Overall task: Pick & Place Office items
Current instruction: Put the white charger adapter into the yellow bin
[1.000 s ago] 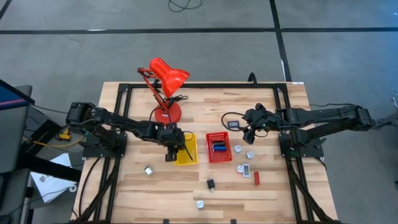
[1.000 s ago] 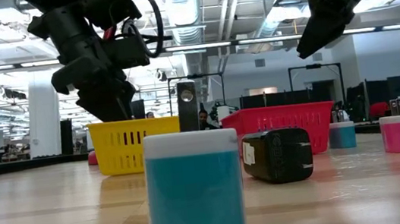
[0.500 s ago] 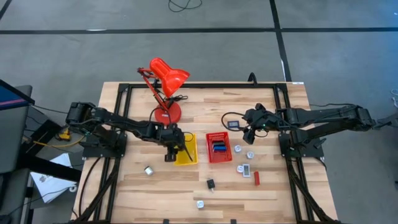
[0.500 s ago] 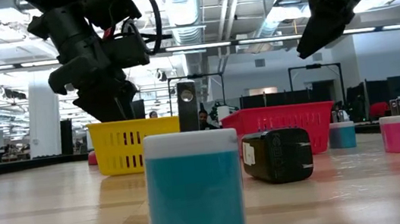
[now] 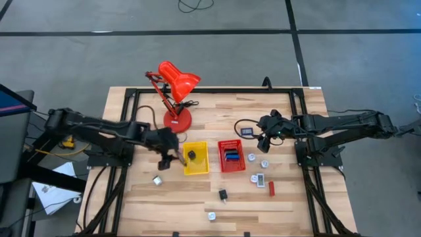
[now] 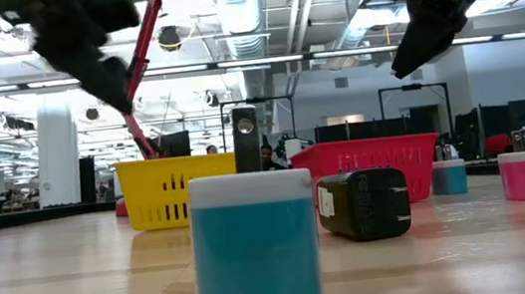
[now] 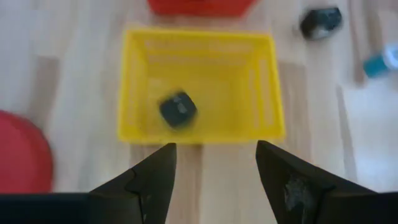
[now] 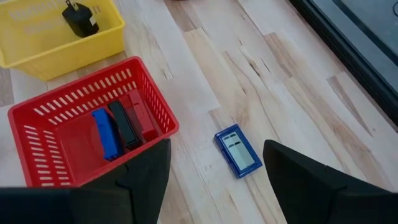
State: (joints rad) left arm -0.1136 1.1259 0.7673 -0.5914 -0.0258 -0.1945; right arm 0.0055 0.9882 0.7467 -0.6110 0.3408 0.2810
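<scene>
My left gripper (image 5: 170,160) (image 7: 214,152) is open and hovers just left of the yellow tray (image 5: 195,170), holding nothing. A black roundish piece (image 7: 178,109) (image 5: 191,155) lies on the tray's floor. My right gripper (image 5: 263,141) (image 8: 216,146) is open and hangs in the air above a flat blue rectangle (image 8: 237,151) (image 5: 247,131) that lies flat on the wood. The red tray (image 8: 158,118) (image 5: 231,169) holds a blue, a black and a red flat piece side by side.
The red desk lamp (image 5: 174,92) stands behind the yellow tray. Loose pieces lie on the near half of the table: a silvery bit (image 5: 158,180), a black plug (image 5: 223,194) (image 6: 365,203), a white-topped teal block (image 5: 212,215) (image 6: 255,248), round bits (image 5: 251,158) and a red piece (image 5: 271,189).
My left gripper has drawn back from over the yellow tray toward the table's left edge and risen. A black piece now shows lying in that tray.
</scene>
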